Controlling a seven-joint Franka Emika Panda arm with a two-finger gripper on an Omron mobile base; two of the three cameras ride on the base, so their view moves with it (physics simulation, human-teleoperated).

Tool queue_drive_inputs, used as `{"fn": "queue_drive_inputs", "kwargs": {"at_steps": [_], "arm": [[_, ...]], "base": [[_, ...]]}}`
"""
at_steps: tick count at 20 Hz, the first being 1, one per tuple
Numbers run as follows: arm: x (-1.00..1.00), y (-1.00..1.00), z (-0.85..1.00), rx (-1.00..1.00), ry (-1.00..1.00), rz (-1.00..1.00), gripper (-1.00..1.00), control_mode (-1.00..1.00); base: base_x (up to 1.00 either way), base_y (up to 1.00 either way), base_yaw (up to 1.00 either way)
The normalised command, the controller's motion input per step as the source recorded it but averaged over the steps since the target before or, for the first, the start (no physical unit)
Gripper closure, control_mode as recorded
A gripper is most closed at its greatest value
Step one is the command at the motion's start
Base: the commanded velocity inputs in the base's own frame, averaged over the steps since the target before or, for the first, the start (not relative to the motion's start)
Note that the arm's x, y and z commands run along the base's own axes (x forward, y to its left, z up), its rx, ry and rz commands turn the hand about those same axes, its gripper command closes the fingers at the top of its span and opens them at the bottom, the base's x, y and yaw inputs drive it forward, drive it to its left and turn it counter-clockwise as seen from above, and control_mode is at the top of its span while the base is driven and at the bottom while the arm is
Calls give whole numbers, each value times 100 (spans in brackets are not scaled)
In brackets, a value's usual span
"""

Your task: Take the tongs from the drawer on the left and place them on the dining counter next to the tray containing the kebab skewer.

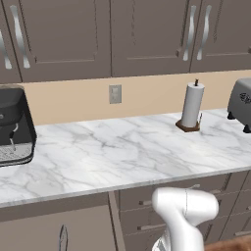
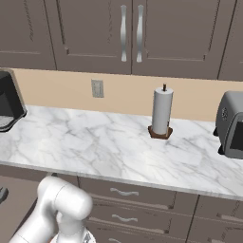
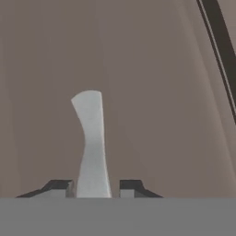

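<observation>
I'm facing a long white marble worktop (image 1: 122, 152) under a beige backsplash, with grey-brown wall cabinets (image 2: 133, 33) above and drawer fronts below. In my hand view the gripper (image 3: 94, 186) is right up against a flat grey-brown panel, the drawer (image 3: 152, 101) front, and its two dark fingertips (image 3: 57, 186) sit on either side of the wavy silver bar handle (image 3: 91, 138), not closed in on it, with a clear gap left between the handle and the right fingertip; I read that as not yet clenched on the handle. A dark seam runs along the panel's upper right edge in that view. Further out, the white arm (image 1: 184, 215) bends down in front of the lower drawers, below the worktop's near edge, and I also see its elbow in the right base view (image 2: 61, 204). On the worktop, a paper towel roll (image 1: 192, 105) stands upright on a brown base toward the far right, near the wall. A grey toaster (image 2: 231, 124) sits further right at the edge of the frame. A dark appliance (image 1: 13, 125) stands at the far left. A wall socket (image 1: 115, 93) is set in the backsplash between them.
</observation>
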Motion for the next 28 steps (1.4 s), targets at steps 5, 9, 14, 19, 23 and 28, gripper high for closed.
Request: {"fn": "queue_drive_inputs", "kwargs": {"at_steps": [5,9,14,19,23,28], "arm": [[-8,0,0,0,0,0,-100,-100],[-82,-1,-4,0,0,0,-100,-100],[-93,-2,0,1,0,0,-100,-100],[-63,-7,1,6,9,-11,-100,-100],[-35,-21,21,13,21,-14,-100,-100],[-29,-23,44,15,23,-11,-100,-100]], "base": [[0,0,0],[0,0,0],[0,0,0],[0,0,0],[0,0,0],[0,0,0]]}}
